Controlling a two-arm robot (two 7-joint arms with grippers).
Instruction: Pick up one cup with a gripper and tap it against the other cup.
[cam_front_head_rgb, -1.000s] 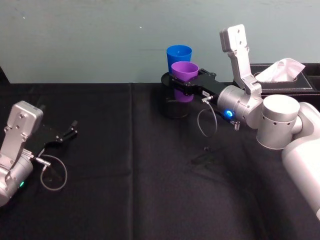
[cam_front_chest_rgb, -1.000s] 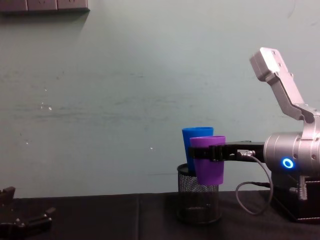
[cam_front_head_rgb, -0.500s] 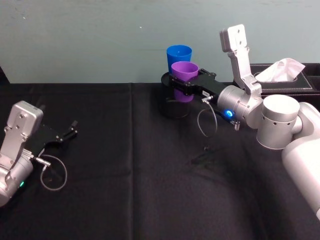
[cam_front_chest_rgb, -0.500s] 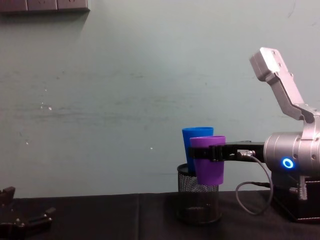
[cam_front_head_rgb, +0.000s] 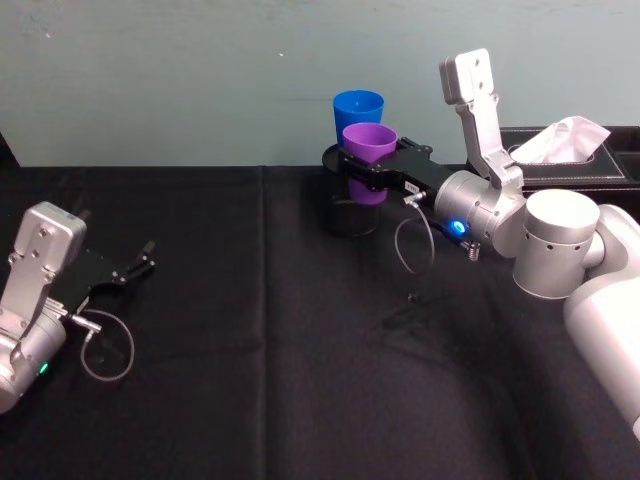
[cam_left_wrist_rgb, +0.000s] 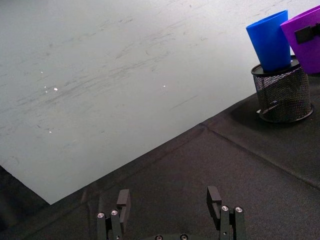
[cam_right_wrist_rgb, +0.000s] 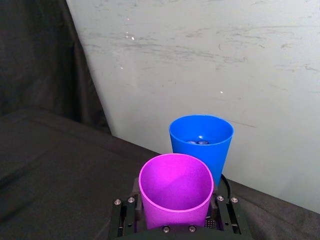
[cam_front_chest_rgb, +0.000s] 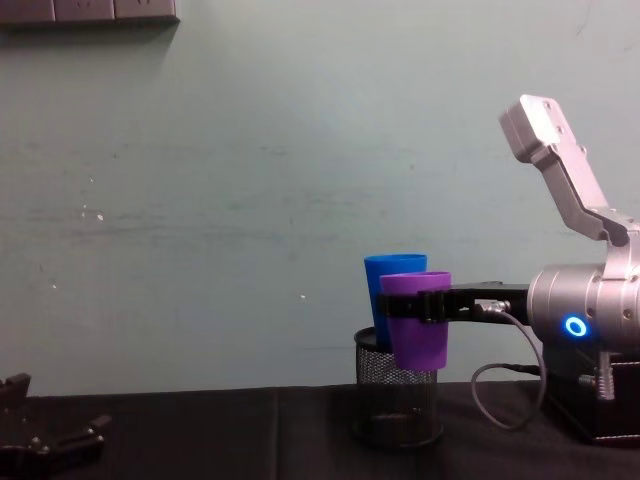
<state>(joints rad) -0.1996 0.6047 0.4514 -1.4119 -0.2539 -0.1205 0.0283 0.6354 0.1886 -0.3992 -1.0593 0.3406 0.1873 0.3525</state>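
The right end effector (cam_front_head_rgb: 362, 165) is clamped across the purple cup (cam_front_head_rgb: 369, 138), holding it upright above the front rim of the black mesh holder (cam_front_chest_rgb: 398, 418). The blue cup (cam_front_head_rgb: 358, 106) stands on top of that holder, just behind the purple one; whether they touch is unclear. Far left of the holder, the left end effector (cam_front_head_rgb: 143, 258) sits low over the counter (cam_front_head_rgb: 300, 380), fingers spread apart

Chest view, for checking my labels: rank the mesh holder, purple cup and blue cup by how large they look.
1. mesh holder
2. purple cup
3. blue cup, partly hidden behind the purple one, which is nearer, so that pair is unsure.
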